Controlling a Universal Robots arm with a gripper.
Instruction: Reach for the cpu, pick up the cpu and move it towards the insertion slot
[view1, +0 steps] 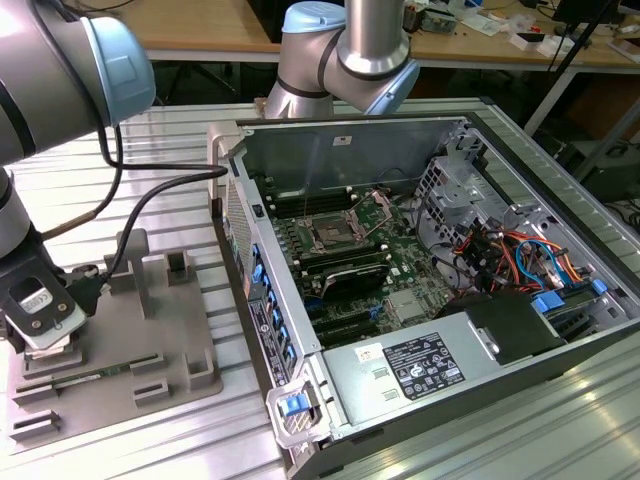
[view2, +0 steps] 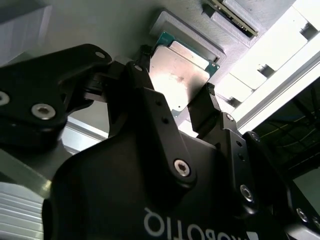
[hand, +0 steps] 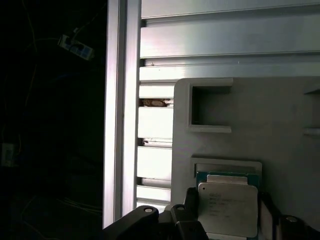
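At the exterior view's left, on the grey plastic tray (view1: 150, 330) that rests on the ribbed aluminium tabletop (view1: 180, 140), the black gripper (view2: 174, 82) pinches the small square silvery cpu (view2: 182, 70) by two opposite edges, at one of the tray's square recesses; whether the chip is clear of the recess cannot be told. The pick-up seems the step in hand; it likely wants an even, gentle squeeze, the chip kept level, and a straight rise past the recess wall. The grey-and-blue robot arm (view1: 60, 70) has its wrist turned down over the tray; its links run up and out of the view's top-left corner, apart from the second arm behind the open grey computer case (view1: 330, 150). Inside the case, well apart from the chip, lies the shiny metal-framed insertion slot (view1: 330, 236).
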